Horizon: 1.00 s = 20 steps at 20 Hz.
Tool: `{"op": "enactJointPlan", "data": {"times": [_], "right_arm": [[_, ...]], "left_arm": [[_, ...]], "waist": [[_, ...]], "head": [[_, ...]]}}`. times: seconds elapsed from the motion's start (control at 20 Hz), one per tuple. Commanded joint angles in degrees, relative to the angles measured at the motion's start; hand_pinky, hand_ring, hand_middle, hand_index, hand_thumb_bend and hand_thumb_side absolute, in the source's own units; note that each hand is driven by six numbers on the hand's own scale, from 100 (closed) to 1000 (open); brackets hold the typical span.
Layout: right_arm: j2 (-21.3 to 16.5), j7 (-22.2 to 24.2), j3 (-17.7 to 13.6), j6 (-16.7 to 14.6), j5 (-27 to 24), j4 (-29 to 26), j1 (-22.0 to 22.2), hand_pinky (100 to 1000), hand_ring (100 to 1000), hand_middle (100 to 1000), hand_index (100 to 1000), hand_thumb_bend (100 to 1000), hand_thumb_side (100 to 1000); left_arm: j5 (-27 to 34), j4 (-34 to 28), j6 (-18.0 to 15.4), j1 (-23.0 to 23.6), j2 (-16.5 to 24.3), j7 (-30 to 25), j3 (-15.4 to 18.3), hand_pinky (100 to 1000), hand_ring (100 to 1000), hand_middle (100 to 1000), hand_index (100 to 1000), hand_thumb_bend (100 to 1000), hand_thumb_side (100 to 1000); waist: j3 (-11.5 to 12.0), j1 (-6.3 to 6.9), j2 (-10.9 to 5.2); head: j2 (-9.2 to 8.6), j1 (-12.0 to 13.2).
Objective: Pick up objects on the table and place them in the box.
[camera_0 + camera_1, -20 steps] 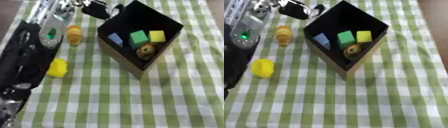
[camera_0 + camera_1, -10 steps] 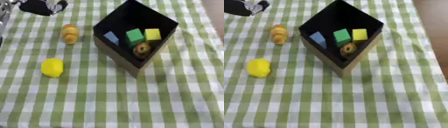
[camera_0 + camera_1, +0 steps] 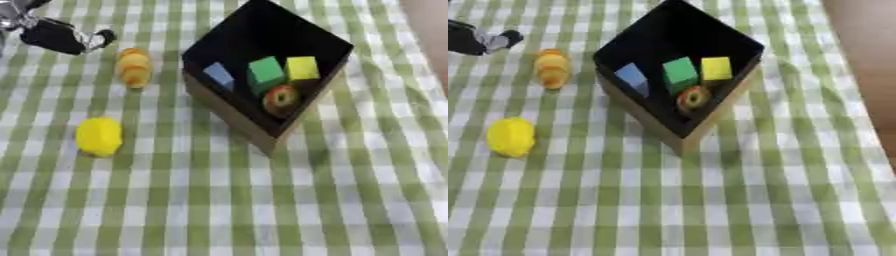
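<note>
In the left eye view, the left hand [image 3: 54, 36] showed at the upper left corner, black with some silver parts, above the green and white checked tablecloth [image 3: 262, 200]. I could not tell whether its fingers were wide or narrow, because they were blurred; nothing was seen between them. Just to the right of the fingers and a little lower lay an orange ridged object [image 3: 134, 66], near the hand but apart from it. Well below the fingers, toward the near edge, lay a yellow rounded object [image 3: 99, 135], alone on the cloth. Farther right of the fingers stood the box [image 3: 232, 112], black inside with brown outer walls and turned so that one corner pointed to the near side. Inside it were a blue block [image 3: 219, 75], a green block [image 3: 266, 70], a yellow block [image 3: 302, 67] and a round red and yellow object [image 3: 281, 98], which lay nearest to the near corner. In the right eye view, only the end of the left hand was seen at the upper left edge, and its fingers were again too unclear to judge. The orange ridged object was just right of them, the yellow rounded object well below them, and the box with its four things farther right. The right hand did not show in either view.
</note>
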Motion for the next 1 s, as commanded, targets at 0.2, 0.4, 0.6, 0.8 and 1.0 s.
{"op": "enactJointPlan", "data": {"times": [0.2, 0.4, 0.6, 0.8, 1.0], "right_arm": [[-1.46, 0.06, -0.54, 0.42, 0.46, -0.90, -0.62, 853, 841, 652, 852, 100, 542], [-1.31, 0.22, -0.50, 0.51, 0.51, -0.90, -0.65, 854, 841, 651, 852, 100, 541], [-1.20, 0.41, -0.45, 0.56, 0.50, -0.90, -0.67, 854, 842, 650, 852, 100, 541], [-1.07, 0.60, -0.40, 0.59, 0.44, -0.90, -0.73, 855, 842, 649, 852, 100, 541], [-1.05, 0.74, -0.40, 0.65, 0.43, -0.90, -0.67, 856, 843, 648, 852, 100, 541]], "left_arm": [[3.46, 6.09, -0.66, -1.05, 1.18, -0.96, 0.61, 834, 827, 813, 878, 513, 470], [4.03, 9.48, -1.31, -1.78, 0.27, -0.56, 0.89, 837, 831, 816, 880, 542, 480], [4.16, 11.71, -2.29, -2.37, -0.40, -0.47, 0.86, 837, 830, 819, 884, 555, 485], [3.65, 13.52, -2.66, -2.90, -1.11, -0.15, 0.86, 836, 828, 822, 886, 556, 475], [3.62, 14.49, -3.31, -3.24, -1.72, 0.08, 0.79, 834, 826, 822, 885, 559, 467]], "waist": [[-0.24, -0.22, -0.99], [-0.41, -0.33, -0.80], [-0.59, -0.34, -0.62], [-0.78, -0.32, -0.45], [-0.86, -0.26, -0.24]], "head": [[-0.88, 0.25], [-0.99, 0.53], [-1.16, 0.72], [-1.36, 0.93], [-1.40, 0.95]]}}
